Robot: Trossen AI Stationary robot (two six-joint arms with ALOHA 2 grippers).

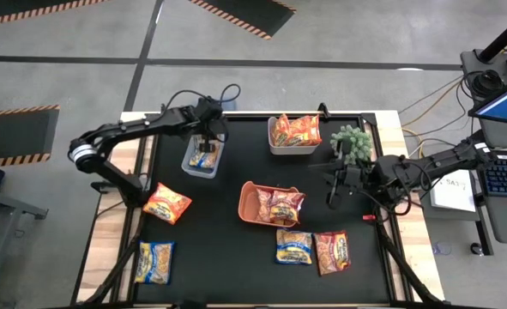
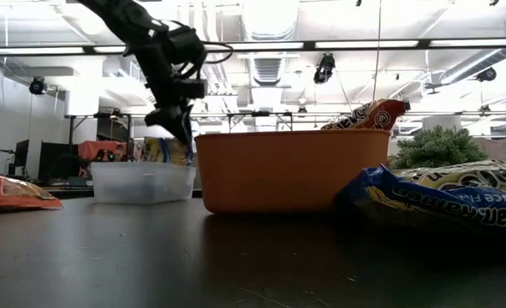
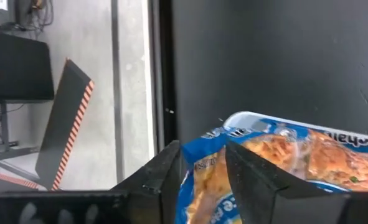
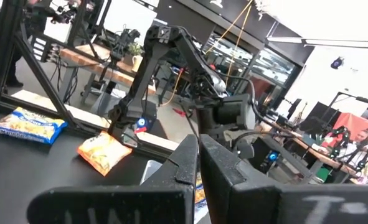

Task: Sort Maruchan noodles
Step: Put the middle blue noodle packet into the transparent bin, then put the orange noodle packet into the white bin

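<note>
Sorting by colour seems to be the reason for the layout: the white bin (image 1: 289,146) at the back is holding red and orange packets (image 1: 297,130), the orange bin (image 1: 251,202) in the middle is holding a darker red one (image 1: 280,206), and the clear bin (image 1: 200,163) at the back left is taking a blue-and-yellow packet (image 1: 204,155). Other packets are lying loose on the black table (image 1: 227,249): an orange one (image 1: 167,203) at the left edge, a blue-and-yellow one (image 1: 154,261) at the front left corner, and a blue-and-yellow (image 1: 293,246) and a red one (image 1: 332,251) side by side in front of the orange bin.

The left gripper (image 1: 207,135) is hanging directly over the clear bin, which fits a drop into the blue-and-yellow pile. Its fingers (image 3: 162,180) are standing partly apart with the blue packet (image 3: 277,162) sitting between them, one corner poking up through the gap; I judge they are loosening their hold, though I cannot tell whether the pads are gripping the wrapper or only brushing it. In the low view the packet (image 2: 163,151) is standing upright inside the bin, right under the gripper.

The right gripper (image 1: 332,190) is waiting near the small green plant (image 1: 353,142) at the right side, its fingers (image 4: 224,171) pressed together on nothing.
</note>
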